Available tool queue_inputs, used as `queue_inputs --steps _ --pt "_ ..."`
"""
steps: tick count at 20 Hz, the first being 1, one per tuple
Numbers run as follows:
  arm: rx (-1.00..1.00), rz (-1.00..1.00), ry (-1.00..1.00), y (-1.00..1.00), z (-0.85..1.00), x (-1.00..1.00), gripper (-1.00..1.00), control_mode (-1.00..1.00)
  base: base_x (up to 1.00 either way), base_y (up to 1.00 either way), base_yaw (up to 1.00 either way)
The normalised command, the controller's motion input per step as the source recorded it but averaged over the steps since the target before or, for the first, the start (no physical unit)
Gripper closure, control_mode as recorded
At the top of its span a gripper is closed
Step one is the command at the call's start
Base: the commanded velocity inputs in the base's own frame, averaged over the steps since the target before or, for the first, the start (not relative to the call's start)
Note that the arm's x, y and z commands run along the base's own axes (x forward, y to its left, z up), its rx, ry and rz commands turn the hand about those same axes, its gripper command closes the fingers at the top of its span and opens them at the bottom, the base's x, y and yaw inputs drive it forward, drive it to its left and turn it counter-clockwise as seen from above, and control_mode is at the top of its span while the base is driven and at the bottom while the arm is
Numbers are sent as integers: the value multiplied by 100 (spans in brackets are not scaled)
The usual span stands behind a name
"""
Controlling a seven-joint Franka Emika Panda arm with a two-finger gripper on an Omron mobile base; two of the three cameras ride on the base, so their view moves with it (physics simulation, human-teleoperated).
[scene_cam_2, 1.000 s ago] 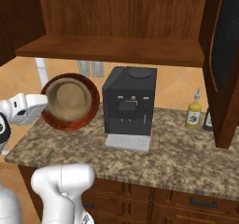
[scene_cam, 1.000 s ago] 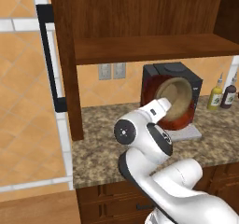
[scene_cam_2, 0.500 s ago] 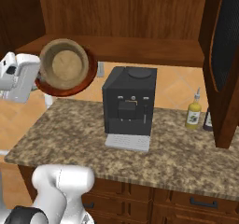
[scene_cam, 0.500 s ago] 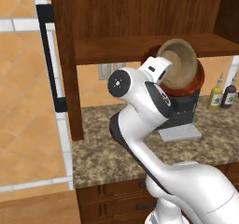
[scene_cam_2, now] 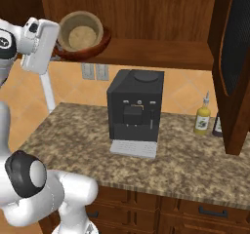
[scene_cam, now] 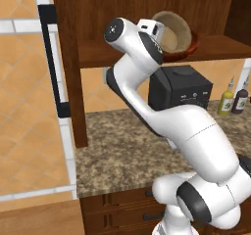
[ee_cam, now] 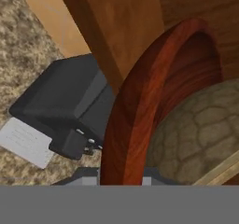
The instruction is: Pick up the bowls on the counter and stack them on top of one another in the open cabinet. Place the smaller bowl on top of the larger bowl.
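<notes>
The smaller bowl (scene_cam_2: 82, 33), pale tan, nests inside the larger reddish-brown bowl (scene_cam_2: 95, 48). Both tilt toward the room at the left end of the open cabinet's shelf (scene_cam_2: 156, 52). My gripper (scene_cam_2: 54, 45) holds the larger bowl by its left rim, its fingers hidden behind the white hand. From the left base view the smaller bowl (scene_cam: 174, 28) and the larger bowl's rim (scene_cam: 192, 42) sit just past my gripper (scene_cam: 161, 38), at shelf height. In the hand view the larger bowl's rim (ee_cam: 135, 106) curves up close, with the smaller bowl (ee_cam: 200, 129) inside it.
A black coffee machine (scene_cam_2: 135, 111) stands on the granite counter (scene_cam_2: 195, 165) below the shelf. Two bottles (scene_cam_2: 202, 121) stand at the right. The cabinet's open door (scene_cam_2: 237, 67) hangs at the far right. A tiled panel with a black handle (scene_cam: 51, 58) is at the left.
The arm has swung upward, carrying the nested bowls from in front of the coffee machine to the cabinet shelf's height.
</notes>
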Motion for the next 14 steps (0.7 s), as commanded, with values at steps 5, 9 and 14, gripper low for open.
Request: queue_inputs --steps 5,9,14 --pt "-9 6 5 -34 -17 100 100 -100 0 0 0" --pt "0 7 4 -53 -24 100 100 -100 0 0 0" --pt "2 6 6 -26 -3 100 100 -100 0 0 0"
